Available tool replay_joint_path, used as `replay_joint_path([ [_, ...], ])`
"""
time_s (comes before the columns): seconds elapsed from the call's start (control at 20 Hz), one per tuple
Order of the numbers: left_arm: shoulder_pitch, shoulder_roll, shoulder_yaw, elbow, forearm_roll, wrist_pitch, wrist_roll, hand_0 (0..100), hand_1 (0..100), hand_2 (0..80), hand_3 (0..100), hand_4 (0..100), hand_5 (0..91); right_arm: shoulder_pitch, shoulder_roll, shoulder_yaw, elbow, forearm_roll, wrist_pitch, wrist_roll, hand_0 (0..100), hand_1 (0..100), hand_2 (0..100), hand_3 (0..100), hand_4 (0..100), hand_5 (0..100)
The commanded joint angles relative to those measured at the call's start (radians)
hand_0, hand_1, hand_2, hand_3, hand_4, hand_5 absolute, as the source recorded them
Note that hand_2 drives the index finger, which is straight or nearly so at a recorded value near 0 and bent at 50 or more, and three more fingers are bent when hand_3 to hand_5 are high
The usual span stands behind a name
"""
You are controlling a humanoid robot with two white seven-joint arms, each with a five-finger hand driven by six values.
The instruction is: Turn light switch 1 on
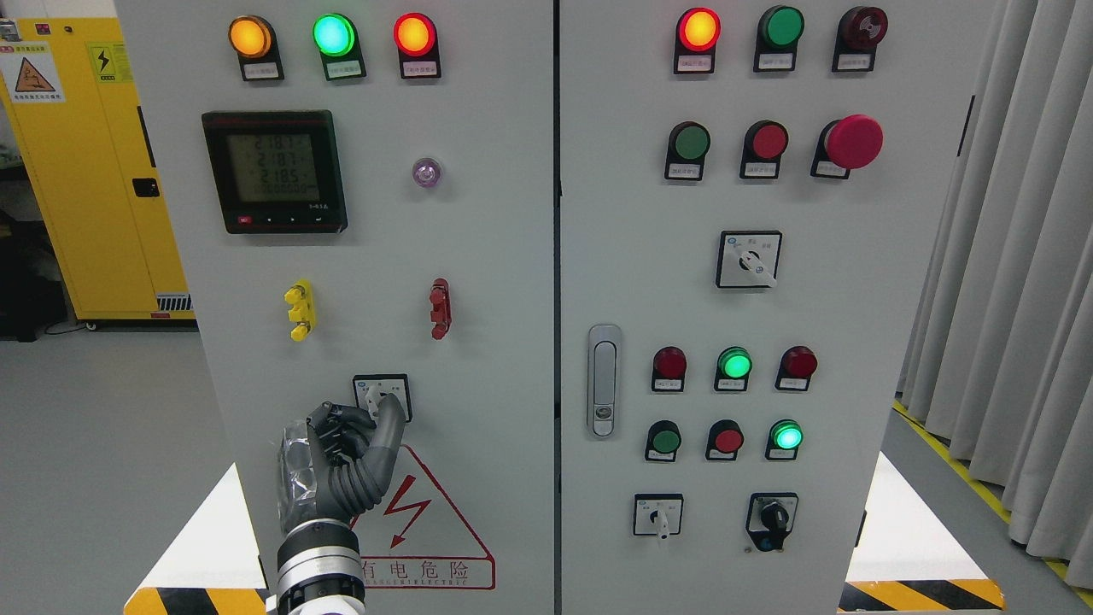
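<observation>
A small rotary switch [382, 395] with a white face and black frame sits low on the left door of the grey cabinet [478, 256]. My left hand [363, 423] rises from the bottom edge and is at that switch. Its thumb lies across the knob and the other fingers curl against the knob's left side, hiding most of it. The knob's position is hidden. Three lamps at the top of the left door glow: orange [250, 37], green [333, 34], red [415, 34]. My right arm is out of view.
Above the switch are a yellow terminal [300, 309], a red terminal [440, 307] and a digital meter [274, 171]. The right door carries a latch handle [604, 380], push buttons and more rotary switches [748, 259]. A yellow cabinet [85, 171] stands left, grey curtains [1016, 282] right.
</observation>
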Motion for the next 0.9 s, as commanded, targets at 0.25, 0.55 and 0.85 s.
replay_joint_path([
  [0.25,-0.001,-0.001,-0.005,0.002,0.001,-0.001,0.002,68,56,66.3,98,92,86.8,0.000,0.000,0.000,0.000,-0.029,0.001,0.001,0,50,4,0,0,0],
  [0.55,0.001,-0.001,-0.005,0.002,0.001,-0.001,0.002,69,56,66.3,98,92,86.9,0.000,0.000,0.000,0.000,-0.029,0.001,-0.001,0,50,4,0,0,0],
  [0.85,0.001,-0.001,-0.005,0.002,0.001,-0.001,0.002,69,54,66.2,97,92,87.0,0.000,0.000,0.000,0.000,-0.029,0.001,0.001,0,50,4,0,0,0],
])
